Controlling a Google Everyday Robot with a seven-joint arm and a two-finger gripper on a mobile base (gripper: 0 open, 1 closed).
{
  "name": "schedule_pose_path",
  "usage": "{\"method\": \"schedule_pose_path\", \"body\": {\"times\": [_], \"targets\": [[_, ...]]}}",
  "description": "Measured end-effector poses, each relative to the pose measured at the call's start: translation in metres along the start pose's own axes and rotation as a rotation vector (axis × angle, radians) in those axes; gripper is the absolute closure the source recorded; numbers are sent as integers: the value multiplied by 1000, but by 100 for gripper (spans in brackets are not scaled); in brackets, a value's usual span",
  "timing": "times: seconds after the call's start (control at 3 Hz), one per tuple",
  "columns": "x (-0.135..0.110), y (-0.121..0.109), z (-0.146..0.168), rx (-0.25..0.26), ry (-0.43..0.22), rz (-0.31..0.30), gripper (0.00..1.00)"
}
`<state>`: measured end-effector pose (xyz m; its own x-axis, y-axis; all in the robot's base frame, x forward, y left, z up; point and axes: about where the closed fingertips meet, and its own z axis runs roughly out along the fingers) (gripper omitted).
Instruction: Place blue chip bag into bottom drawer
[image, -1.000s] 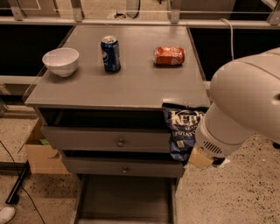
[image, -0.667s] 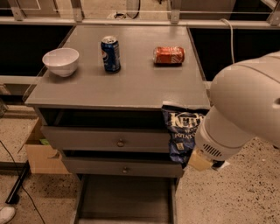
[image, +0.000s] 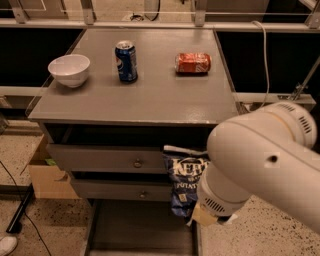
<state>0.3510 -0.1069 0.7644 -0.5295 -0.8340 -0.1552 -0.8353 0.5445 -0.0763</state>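
The gripper (image: 199, 215), tucked behind the arm's wrist just above the open bottom drawer (image: 135, 229), evidently has its jaws clamped on the blue chip bag (image: 184, 186), dangling it upright there, ready for lowering in.

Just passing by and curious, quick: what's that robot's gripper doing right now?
Gripper: closed on the blue chip bag, holding it in the air over the right side of the pulled-out bottom drawer.

1 cam, high, looks down on cabinet (image: 150, 100); gripper (image: 206, 218) close, lower-right.
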Motion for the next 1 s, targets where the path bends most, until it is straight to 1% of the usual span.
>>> {"method": "schedule_pose_path", "body": {"times": [0.33, 0.67, 1.0], "targets": [[-16, 26, 61, -55, 60, -40, 100], [-16, 26, 61, -55, 60, -40, 100], [-16, 31, 104, -89, 94, -25, 100]]}}
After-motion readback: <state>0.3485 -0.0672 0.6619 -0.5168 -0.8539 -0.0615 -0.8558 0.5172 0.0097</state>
